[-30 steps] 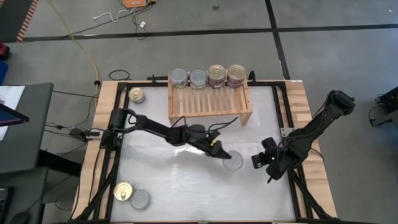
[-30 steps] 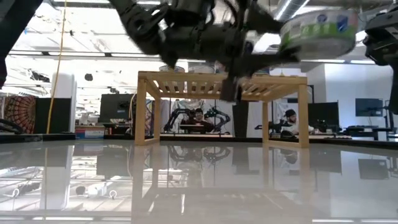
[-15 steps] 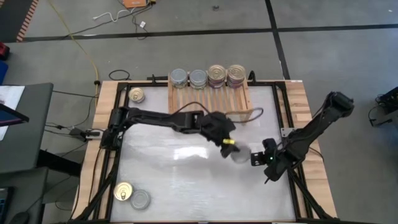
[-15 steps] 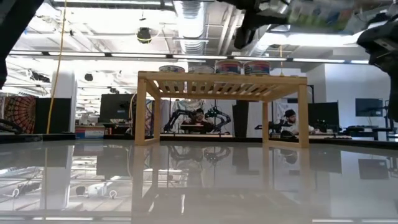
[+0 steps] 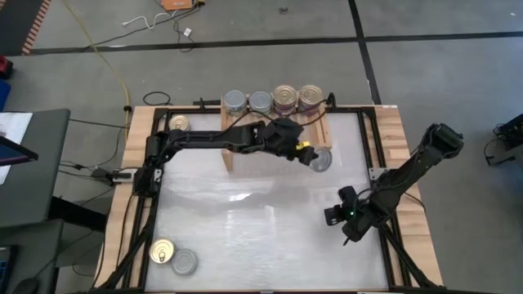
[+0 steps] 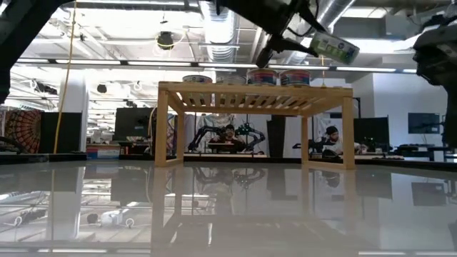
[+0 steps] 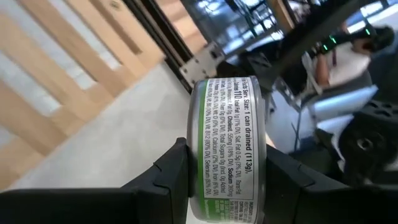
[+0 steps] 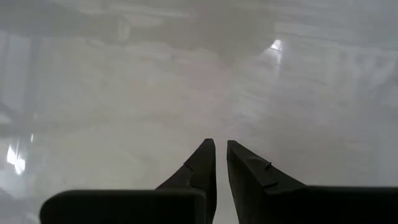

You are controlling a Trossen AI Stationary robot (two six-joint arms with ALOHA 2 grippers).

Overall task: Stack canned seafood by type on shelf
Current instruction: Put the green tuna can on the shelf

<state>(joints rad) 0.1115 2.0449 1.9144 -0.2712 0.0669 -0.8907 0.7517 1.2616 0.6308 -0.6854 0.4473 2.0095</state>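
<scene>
Silver-topped tin [image 5: 321, 162] gripped on edge in my left hand [image 5: 309, 157], held in the air just off the shelf's [image 5: 234, 131] right front corner. Four stacks of tins [image 5: 272, 100] line the shelf's back edge. My right hand [image 5: 331, 216] hovers low over the worktop [image 5: 245, 237], fingers nearly together, holding nothing.

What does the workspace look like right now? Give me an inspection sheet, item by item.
Surface: glossy white table.
Job's things: shelf carries four stacks of cans along its back edge; one can in the left gripper at the shelf's right end; loose cans front-left and back-left.
Clutter: nothing seen.
Grippers: left jaws shut on the can; right gripper shut, empty, low over the table's right side.
Cables: yellow cable on the floor.
Surroundings: grey floor; people at desks behind.
</scene>
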